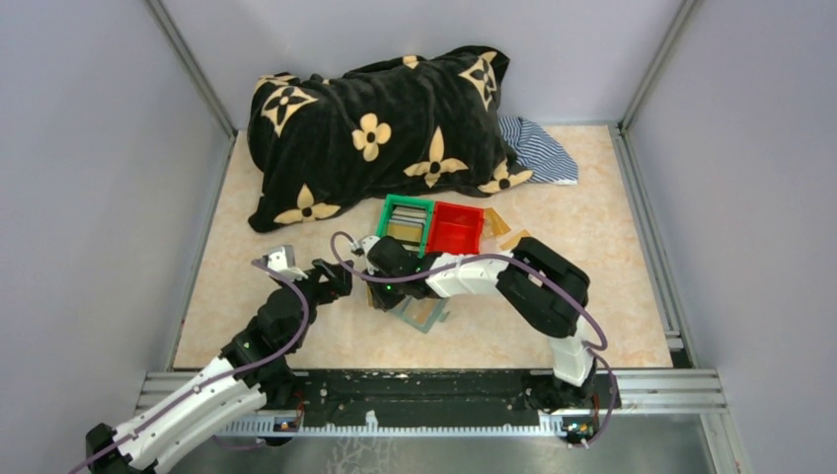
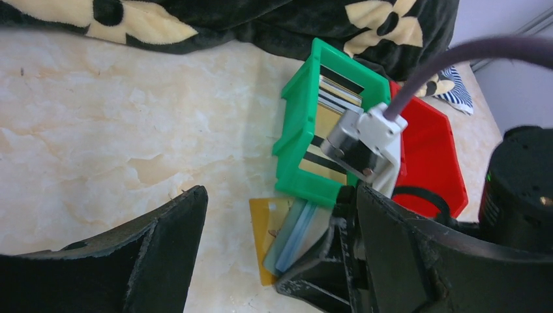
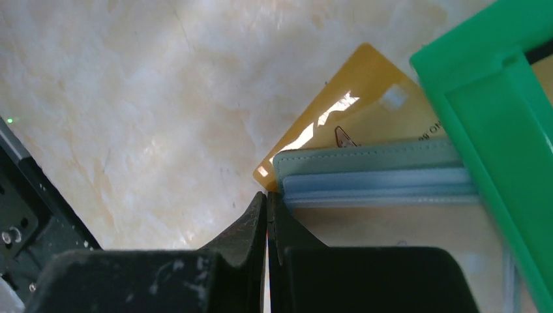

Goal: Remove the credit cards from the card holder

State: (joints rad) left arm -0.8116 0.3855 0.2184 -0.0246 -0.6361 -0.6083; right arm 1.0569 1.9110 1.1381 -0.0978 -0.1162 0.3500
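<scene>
One gold card (image 3: 339, 98) juts out past the card holder (image 3: 372, 160), which lies flat on the table (image 3: 130, 98) just beside the green bin (image 3: 495, 111). Several credit cards (image 2: 336, 98) sit in that bin. We judge the holder soft and floppy, so it needs pinning down, while the cards are light, stiff and slick, best pinched at an exposed corner. Our right gripper (image 3: 266, 195) is closed with nothing between its jaws, tips at the holder's corner. Our left gripper (image 1: 336, 278) hangs spread wide nearby, holding nothing.
</scene>
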